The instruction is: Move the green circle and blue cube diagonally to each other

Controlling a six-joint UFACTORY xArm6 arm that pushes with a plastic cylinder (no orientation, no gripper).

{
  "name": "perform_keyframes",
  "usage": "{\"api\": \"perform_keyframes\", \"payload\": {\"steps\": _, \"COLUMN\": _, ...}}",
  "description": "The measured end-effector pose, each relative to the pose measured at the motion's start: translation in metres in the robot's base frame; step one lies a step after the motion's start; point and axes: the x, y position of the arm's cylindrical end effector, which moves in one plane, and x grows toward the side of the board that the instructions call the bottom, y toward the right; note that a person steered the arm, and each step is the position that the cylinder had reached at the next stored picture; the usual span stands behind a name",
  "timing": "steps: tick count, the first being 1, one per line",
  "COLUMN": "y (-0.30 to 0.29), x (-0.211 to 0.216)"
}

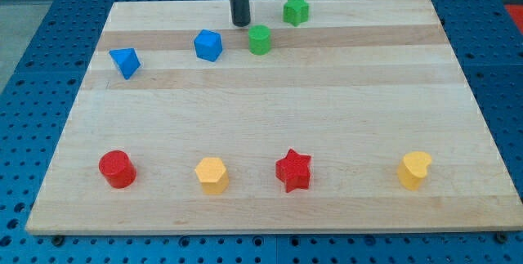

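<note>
Near the board's (458,92) top edge, my tip (240,24) (a bare rod, holding nothing) stands between the blue cube (207,45) and green circle (260,40), slightly above both, touching neither.

wide bare band of the wooden board (270,117) left free across the middle, top crowded by my tip (240,24), blue cube (208,46), green circle (260,40), green star (296,10), bottom row blocked by red cylinder (117,169), yellow hexagon (212,174), red star (293,171), yellow heart (414,170)
</note>
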Motion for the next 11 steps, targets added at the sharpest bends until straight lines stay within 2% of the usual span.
{"api": "perform_keyframes", "payload": {"steps": 2, "y": 0.029, "x": 0.010}}
{"api": "perform_keyframes", "payload": {"steps": 4, "y": 0.028, "x": 0.034}}
{"api": "perform_keyframes", "payload": {"steps": 8, "y": -0.064, "x": 0.028}}
{"api": "perform_keyframes", "payload": {"steps": 11, "y": -0.073, "x": 0.046}}
